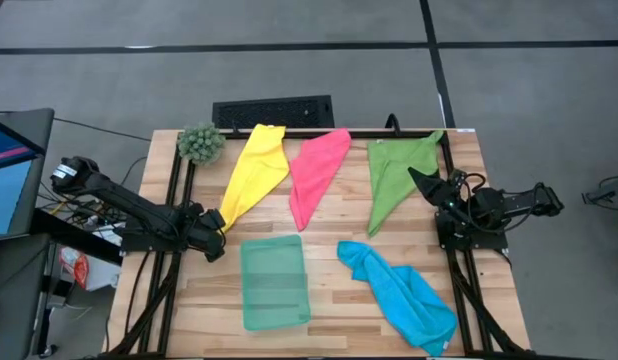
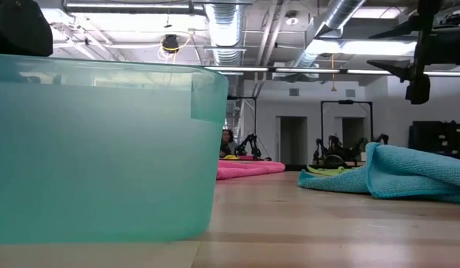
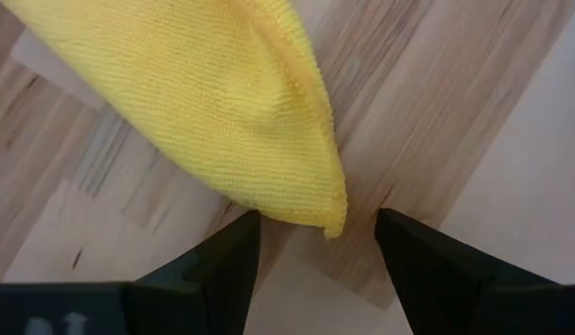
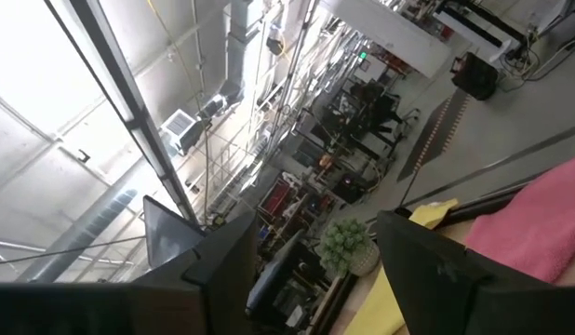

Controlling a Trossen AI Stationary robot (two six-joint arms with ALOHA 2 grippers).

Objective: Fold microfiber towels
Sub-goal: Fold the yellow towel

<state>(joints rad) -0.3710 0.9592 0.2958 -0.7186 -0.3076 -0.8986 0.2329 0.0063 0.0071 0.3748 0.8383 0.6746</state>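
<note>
Four microfiber towels lie on the wooden table. The yellow towel [image 1: 254,170], the pink towel [image 1: 317,172] and the green towel [image 1: 397,175] stretch in long bunched shapes across the far half. The blue towel [image 1: 404,295] lies crumpled at the near right. My left gripper [image 1: 217,233] points steeply down at the yellow towel's near corner [image 3: 329,216]. It is open, and the corner lies between its fingers [image 3: 234,256] without touching them. My right gripper [image 1: 421,180] is open, raised over the green towel's right edge and tilted upward with nothing between its fingers.
A pale teal tray [image 1: 274,282] stands near the front edge, between the yellow towel's corner and the blue towel, and fills the left of the low view [image 2: 103,149]. A spiky green plant ball [image 1: 201,143] sits at the far left corner. A black frame [image 1: 454,250] runs along the table's sides.
</note>
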